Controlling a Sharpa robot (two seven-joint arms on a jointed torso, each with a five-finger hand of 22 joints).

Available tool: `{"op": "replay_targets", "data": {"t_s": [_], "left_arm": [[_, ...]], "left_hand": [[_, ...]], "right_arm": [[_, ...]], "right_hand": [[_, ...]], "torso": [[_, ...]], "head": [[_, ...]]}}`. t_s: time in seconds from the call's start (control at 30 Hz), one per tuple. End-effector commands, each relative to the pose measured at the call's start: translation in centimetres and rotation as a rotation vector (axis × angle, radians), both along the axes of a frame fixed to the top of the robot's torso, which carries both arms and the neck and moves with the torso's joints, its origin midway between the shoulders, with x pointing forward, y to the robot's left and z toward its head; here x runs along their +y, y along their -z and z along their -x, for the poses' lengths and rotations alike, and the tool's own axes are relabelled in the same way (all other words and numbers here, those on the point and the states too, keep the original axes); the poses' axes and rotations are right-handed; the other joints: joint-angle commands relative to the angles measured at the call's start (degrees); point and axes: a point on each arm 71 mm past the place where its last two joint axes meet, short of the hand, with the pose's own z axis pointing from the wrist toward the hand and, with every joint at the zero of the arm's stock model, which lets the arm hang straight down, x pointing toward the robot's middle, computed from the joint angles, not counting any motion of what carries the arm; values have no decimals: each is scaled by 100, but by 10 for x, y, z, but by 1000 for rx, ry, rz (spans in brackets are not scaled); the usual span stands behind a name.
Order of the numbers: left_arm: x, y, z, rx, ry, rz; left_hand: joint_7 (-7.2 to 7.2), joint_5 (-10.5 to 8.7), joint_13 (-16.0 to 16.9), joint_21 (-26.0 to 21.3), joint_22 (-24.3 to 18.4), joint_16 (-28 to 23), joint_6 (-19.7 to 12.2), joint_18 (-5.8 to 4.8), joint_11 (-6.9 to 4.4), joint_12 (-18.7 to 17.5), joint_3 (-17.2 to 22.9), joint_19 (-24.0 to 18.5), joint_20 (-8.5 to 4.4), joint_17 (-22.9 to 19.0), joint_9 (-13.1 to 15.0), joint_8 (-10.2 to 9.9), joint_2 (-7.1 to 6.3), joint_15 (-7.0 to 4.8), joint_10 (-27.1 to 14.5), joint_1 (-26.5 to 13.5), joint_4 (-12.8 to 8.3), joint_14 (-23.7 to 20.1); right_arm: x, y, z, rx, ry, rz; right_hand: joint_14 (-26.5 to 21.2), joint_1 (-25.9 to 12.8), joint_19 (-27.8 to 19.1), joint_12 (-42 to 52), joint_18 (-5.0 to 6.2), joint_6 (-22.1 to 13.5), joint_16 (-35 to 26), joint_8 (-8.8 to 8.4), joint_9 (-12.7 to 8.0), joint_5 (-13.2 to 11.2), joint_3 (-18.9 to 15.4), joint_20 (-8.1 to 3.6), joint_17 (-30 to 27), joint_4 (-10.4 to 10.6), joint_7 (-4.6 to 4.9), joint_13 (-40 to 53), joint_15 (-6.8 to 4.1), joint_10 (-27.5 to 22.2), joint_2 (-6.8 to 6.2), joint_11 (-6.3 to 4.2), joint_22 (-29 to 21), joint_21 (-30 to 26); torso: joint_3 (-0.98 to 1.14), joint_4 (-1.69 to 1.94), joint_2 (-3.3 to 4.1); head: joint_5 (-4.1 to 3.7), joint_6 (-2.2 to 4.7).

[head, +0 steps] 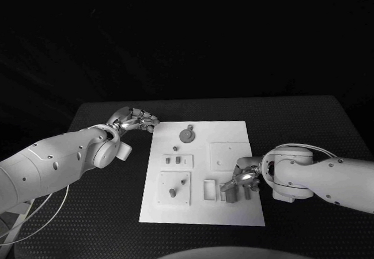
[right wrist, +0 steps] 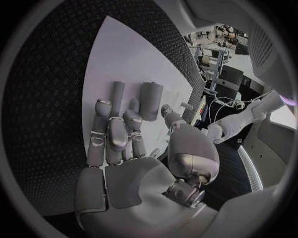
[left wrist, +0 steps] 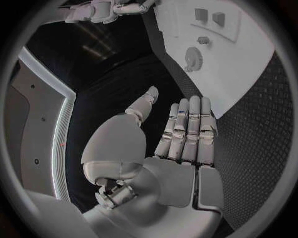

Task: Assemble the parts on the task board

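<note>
The white task board (head: pixel 203 212) lies in the middle of the black table. Two grey upright parts (head: pixel 231 192) stand near its right front. My right hand (head: pixel 245 177) hovers right over them. In the right wrist view its thumb and a fingertip lie on either side of the wider grey part (right wrist: pixel 151 101), not yet pinching it, with a thinner part (right wrist: pixel 116 94) beside it. My left hand (head: pixel 135 119) floats off the board's far left corner, fingers straight, thumb apart, nothing in it (left wrist: pixel 183 134). A round grey part (head: pixel 187 134) rests at the board's far end.
The board also carries two small rectangular pieces (head: pixel 177 160), a square plate with a short peg (head: pixel 174 189), a slotted frame (head: pixel 210 189) and a square recess (head: pixel 228 153). Black table mat (head: pixel 303 130) surrounds the board on all sides.
</note>
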Motion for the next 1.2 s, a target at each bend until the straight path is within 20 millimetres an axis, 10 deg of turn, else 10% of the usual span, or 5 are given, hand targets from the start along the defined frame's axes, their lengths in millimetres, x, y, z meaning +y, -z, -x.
{"op": "replay_targets", "data": {"t_s": [0.03, 0.33, 1.2], "left_arm": [[-2, -1, 1, -2, 16, 17], [-2, -1, 0, 0, 15, 16], [-3, 1, 0, 18, 29, 18]], "left_hand": [[-7, 11, -8, 11, -7, -18, -34, 93, 0, 3, -40, -35, 10, 6, -6, 29, 3, 40, -53, -45, -3, 13], [-9, 12, -9, 12, -9, -21, -34, 96, -1, 3, -44, -35, 9, 11, -7, 31, 14, 40, -53, -36, -4, 13], [-12, 28, -14, 9, -18, -38, -28, 95, 4, -1, -49, -43, 13, 23, -8, 35, 25, 43, -66, -1, -3, 4]], "right_arm": [[-1, 5, 2, -4, -24, 40], [1, 5, 3, 15, 11, -30], [12, -50, -11, 8, 118, -265]], "right_hand": [[-30, 189, -59, -44, 90, -19, -14, -54, 3, -24, 59, 7, -3, -137, 22, -14, 7, -31, 103, 23, 130, 48], [-72, 977, -105, -137, 88, 41, -41, -172, 13, -6, 508, 64, -104, -954, 25, -110, 38, 24, 1010, 43, 114, 106], [18, 640, -42, -197, 91, 342, -30, -301, -119, -26, 1197, 143, -140, -945, 1, -246, 16, 232, 888, 5, 118, 216]], "torso": [[-2, -1, -2], [-6, 1, -2], [-13, 4, -3]], "head": [[3, -15], [-5, -29], [8, -37]]}}
